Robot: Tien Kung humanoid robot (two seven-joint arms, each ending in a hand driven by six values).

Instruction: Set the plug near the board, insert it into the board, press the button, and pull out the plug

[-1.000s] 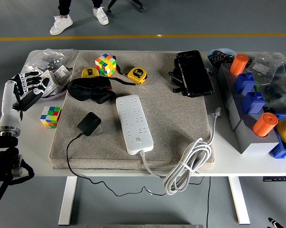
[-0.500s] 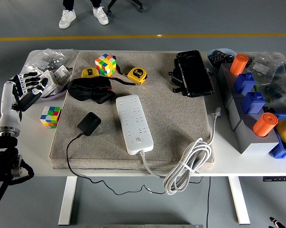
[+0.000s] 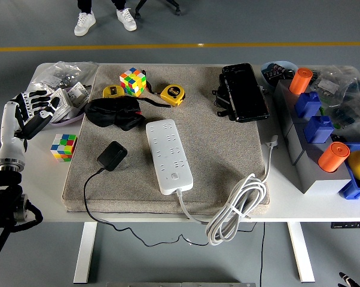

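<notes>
A black plug adapter (image 3: 112, 156) lies on the beige mat (image 3: 228, 155), its black cord running off the mat's front left corner. Just to its right lies the white power strip (image 3: 168, 155), lengthwise, with a round button (image 3: 175, 176) near its close end and a coiled white cable (image 3: 237, 206) at the front. My left hand (image 3: 31, 112) hovers at the table's left edge, fingers spread and holding nothing, well left of the plug. The right hand's fingertips just show at the bottom right corner.
On the mat: a Rubik's cube (image 3: 133, 81) (image 3: 64, 146), two yellow tape measures (image 3: 172, 94), a black pouch (image 3: 115, 113), a black case (image 3: 244, 92). Plastic bags (image 3: 63, 84) sit back left. Grey and blue bins (image 3: 314, 131) with orange cylinders stand right. A person's shoes (image 3: 84, 23) show at top.
My left hand has barely moved at the table's edge. The person's feet at the top have shifted. Nothing on the mat has moved.
</notes>
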